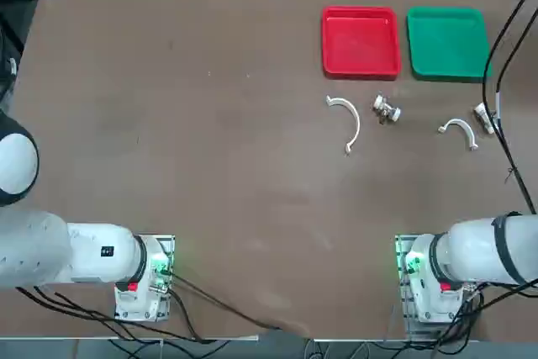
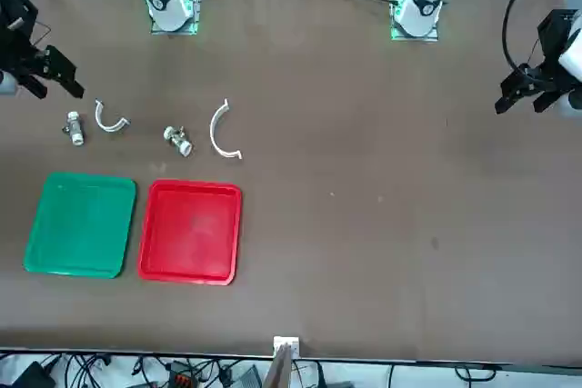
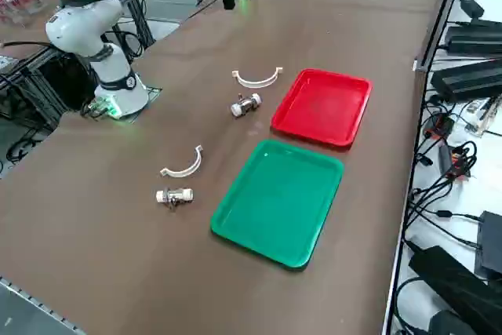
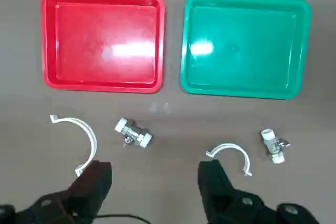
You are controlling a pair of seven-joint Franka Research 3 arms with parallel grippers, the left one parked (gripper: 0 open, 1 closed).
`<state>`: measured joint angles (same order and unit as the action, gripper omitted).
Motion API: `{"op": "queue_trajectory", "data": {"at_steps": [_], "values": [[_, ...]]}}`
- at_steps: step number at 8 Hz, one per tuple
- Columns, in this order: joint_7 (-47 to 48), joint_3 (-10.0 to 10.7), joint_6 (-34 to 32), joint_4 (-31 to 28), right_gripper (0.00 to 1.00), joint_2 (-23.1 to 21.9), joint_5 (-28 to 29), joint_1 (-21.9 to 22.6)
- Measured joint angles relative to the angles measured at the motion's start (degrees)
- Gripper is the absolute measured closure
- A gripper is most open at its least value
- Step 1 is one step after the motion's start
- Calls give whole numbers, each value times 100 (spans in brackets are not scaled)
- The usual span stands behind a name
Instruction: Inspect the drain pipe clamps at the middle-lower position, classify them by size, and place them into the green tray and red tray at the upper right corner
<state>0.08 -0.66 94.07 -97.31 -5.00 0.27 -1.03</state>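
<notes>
Hovering tool: the right gripper hangs high above the table with its two black fingers spread wide apart and nothing between them; in the front view it shows at the far left edge.
Key relation: in the wrist view both clamps lie just ahead of the fingertips, the large clamp by one finger, the small clamp by the other; a descent onto either needs a sideways shift first.
Large clamp: a thin white plastic half ring lying flat, centre right of the top view, its open side toward the lower left there and its span running top to bottom.
Small clamp: the same shape, tighter curve, far right of the top view, opening downward, span running left to right.
Nearer arm: the right one, judging by the top view; both clamps sit in its half.
Fittings: two stubby white-and-metal pieces, one between the clamps, one beside the small clamp; not part of the sorting.
Trays: the red tray and the green tray are smooth, glossy, low-rimmed squares side by side at the upper right of the top view, both bare.
Progress: sorting not yet begun, it seems.
</notes>
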Motion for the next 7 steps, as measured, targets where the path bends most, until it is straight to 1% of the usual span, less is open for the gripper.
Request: {"op": "queue_trajectory", "data": {"at_steps": [3,4,5,6,7], "values": [[0,-9,-37,49,0,26,29,-6],[0,-34,-81,40,0,117,120,36],[0,-63,-63,-47,0,300,266,164],[1,-90,203,-322,0,503,356,395],[15,-112,733,-761,0,677,382,706]]}}
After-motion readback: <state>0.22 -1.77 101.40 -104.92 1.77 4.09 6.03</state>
